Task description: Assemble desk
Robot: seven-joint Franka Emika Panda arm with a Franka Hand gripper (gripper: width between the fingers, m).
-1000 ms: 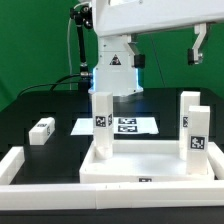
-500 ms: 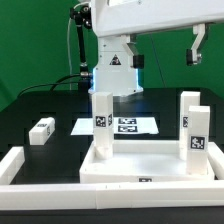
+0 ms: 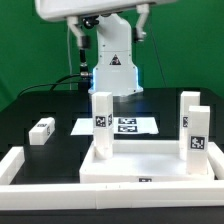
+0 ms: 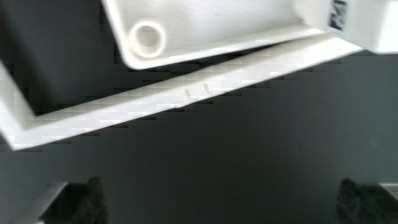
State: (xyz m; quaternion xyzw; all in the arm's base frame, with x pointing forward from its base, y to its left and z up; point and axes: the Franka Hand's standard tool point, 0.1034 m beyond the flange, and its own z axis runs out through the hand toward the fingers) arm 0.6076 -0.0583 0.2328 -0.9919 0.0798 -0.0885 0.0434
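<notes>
The white desk tabletop (image 3: 150,166) lies at the front of the black table with three tagged legs standing on it: one on the exterior view's left (image 3: 101,124) and two on its right (image 3: 190,108) (image 3: 194,146). A loose leg block (image 3: 41,130) lies on the table to the left. My gripper (image 3: 143,27) hangs high above the front of the scene, open and empty. In the wrist view its fingers (image 4: 71,202) stand wide apart, gripper (image 4: 217,202), over dark table. The tabletop corner with a round hole (image 4: 146,40) shows there too.
White border rails run along the front (image 3: 90,192) and the exterior view's left (image 3: 12,164); both show in the wrist view (image 4: 196,88). The marker board (image 3: 126,126) lies flat behind the tabletop. The robot base (image 3: 114,70) stands at the back.
The arm's upper body and gripper have swung toward the exterior view's left and a little higher. The desk parts have not moved.
</notes>
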